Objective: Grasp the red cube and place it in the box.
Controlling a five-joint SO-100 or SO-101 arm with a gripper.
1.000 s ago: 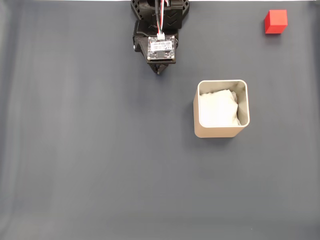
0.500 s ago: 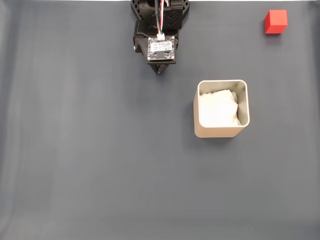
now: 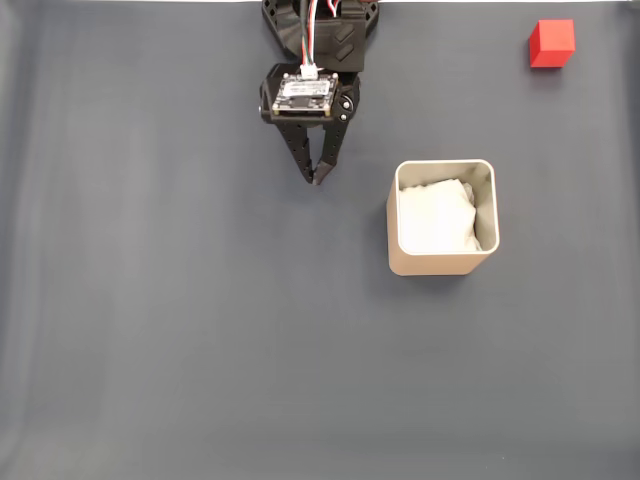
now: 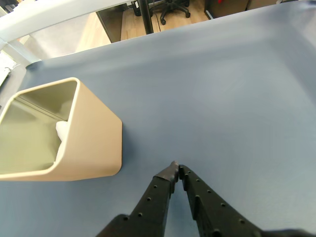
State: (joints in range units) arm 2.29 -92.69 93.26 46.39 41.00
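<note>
The red cube (image 3: 552, 43) rests on the dark mat in the far top right corner of the fixed view. The beige box (image 3: 442, 262) with white padding inside stands right of centre; in the wrist view the box (image 4: 94, 143) is at the left with its open top showing. My gripper (image 3: 318, 178) reaches down from the top centre, left of the box and far from the cube. Its black fingertips meet with nothing between them, as the wrist view shows at the gripper (image 4: 176, 168).
The dark grey mat (image 3: 200, 330) covers the whole table. In the wrist view the table's far edge (image 4: 148, 34) shows, with a floor, a black pole and a chair base beyond it.
The arm has stretched out from its folded pose; the gripper tip moved down the fixed view, away from the base. Cube and box have not moved.
</note>
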